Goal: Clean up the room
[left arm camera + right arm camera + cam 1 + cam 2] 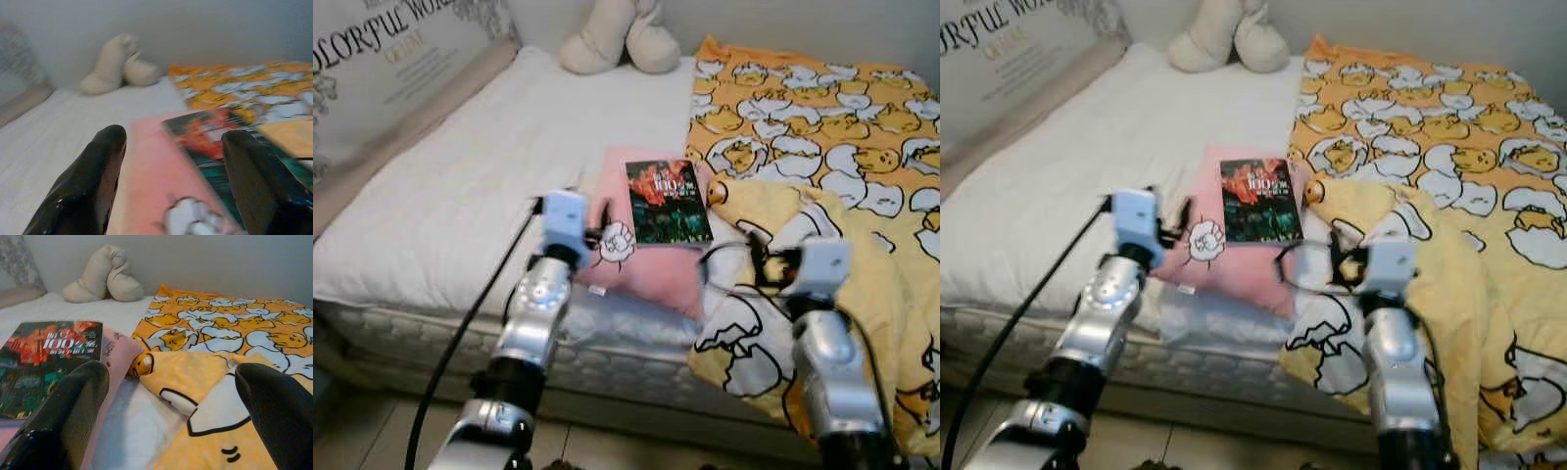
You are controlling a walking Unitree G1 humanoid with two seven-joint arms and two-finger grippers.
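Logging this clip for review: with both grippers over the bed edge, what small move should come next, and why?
Probably ease the left gripper forward to the book. Its fingers are open and already point along the pink pillow the book lies on. The right gripper, also open, hovers over the rumpled yellow egg-print blanket, which could be straightened afterwards.

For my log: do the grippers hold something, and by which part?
Nothing is held. The left gripper and right gripper are open above the bed.

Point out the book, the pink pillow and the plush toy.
book (pixel 668 202), left eye view, middle of its cover
pink pillow (pixel 651 264), left eye view, bare front part
plush toy (pixel 619 37), left eye view, its middle
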